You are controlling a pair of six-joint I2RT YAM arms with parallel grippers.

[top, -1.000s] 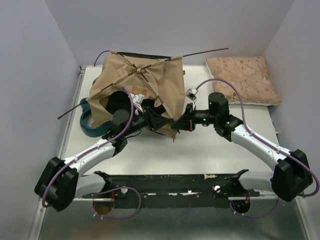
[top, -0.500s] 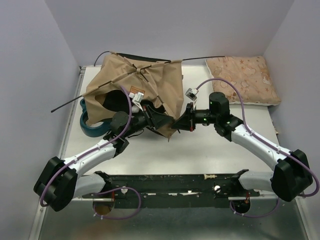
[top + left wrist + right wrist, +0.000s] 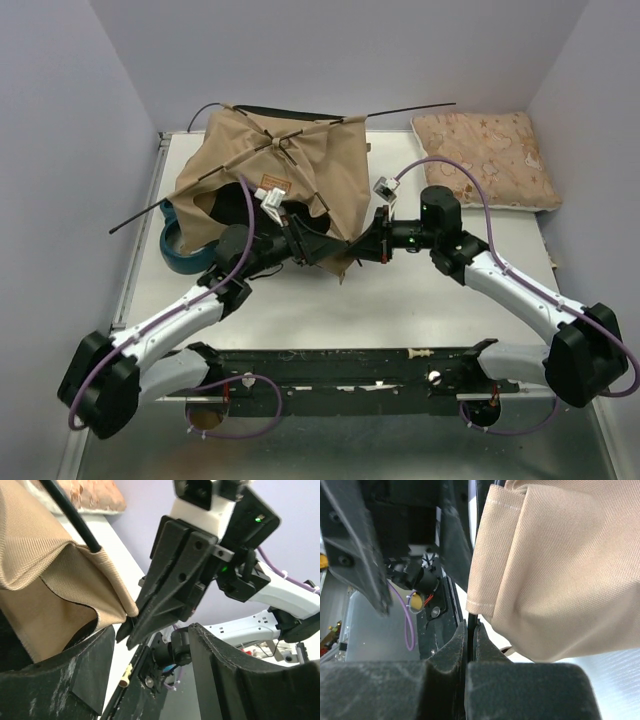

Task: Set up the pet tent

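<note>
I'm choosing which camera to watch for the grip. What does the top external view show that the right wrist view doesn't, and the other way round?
Only the top external view shows the whole pet tent with its black poles sticking out, and the pink cushion at the far right. Only the right wrist view shows the right gripper up close. It is shut, with a thin black strip running between its fingertips beside the stitched hem. Both views show the tan tent fabric and the left gripper.

Left fingers (image 3: 239,680) apart; right fingers (image 3: 395,692) pinched shut.
</note>
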